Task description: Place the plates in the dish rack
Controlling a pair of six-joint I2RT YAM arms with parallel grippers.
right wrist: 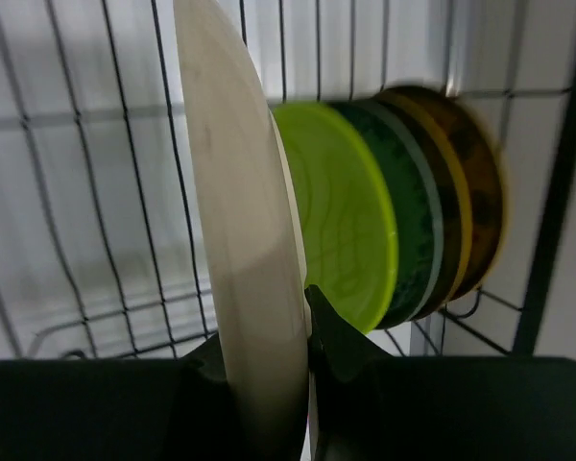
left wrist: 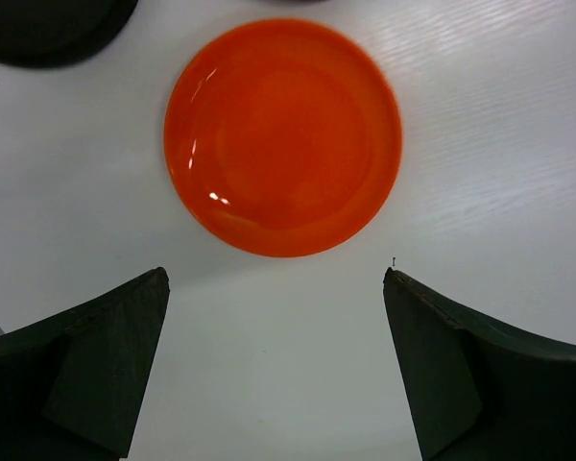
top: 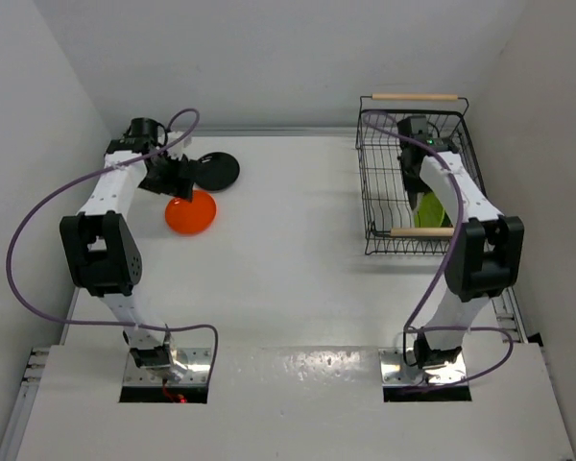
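A white tabletop (top: pixel 288 269) fills the scene, closed in by plain white walls (top: pixel 269 58) on the left, the right and the far side.

The dish rack (top: pixel 365 182) stands at the far right, one wooden handle (top: pixel 415 96) at its far end and one (top: pixel 422 231) at its near end. Inside, plates stand on edge in a row. The right claw (right wrist: pixel 269 370) is closed on the upper rim of the cream plate (right wrist: pixel 235 240), a finger on each face, holding it upright among the wires. Just beside it stand the lime green plate (right wrist: pixel 341 221), a dark patterned plate (right wrist: pixel 413 221) and brown-gold ware (right wrist: pixel 475 192).

At the far left, the orange-red plate (left wrist: pixel 283 134) lies flat on the tabletop, with a black plate (top: pixel 216 170) just beyond it on the far side. The left claw (left wrist: pixel 274 280) hangs above the bare surface beside the orange-red plate, spread wide and holding nothing.

From above, the right arm covers part of the rack, and only a sliver of lime green shows by the near handle. The brown-gold ware is blurred, so its count cannot be told. The black plate is cut off at the edge of the left wrist view.
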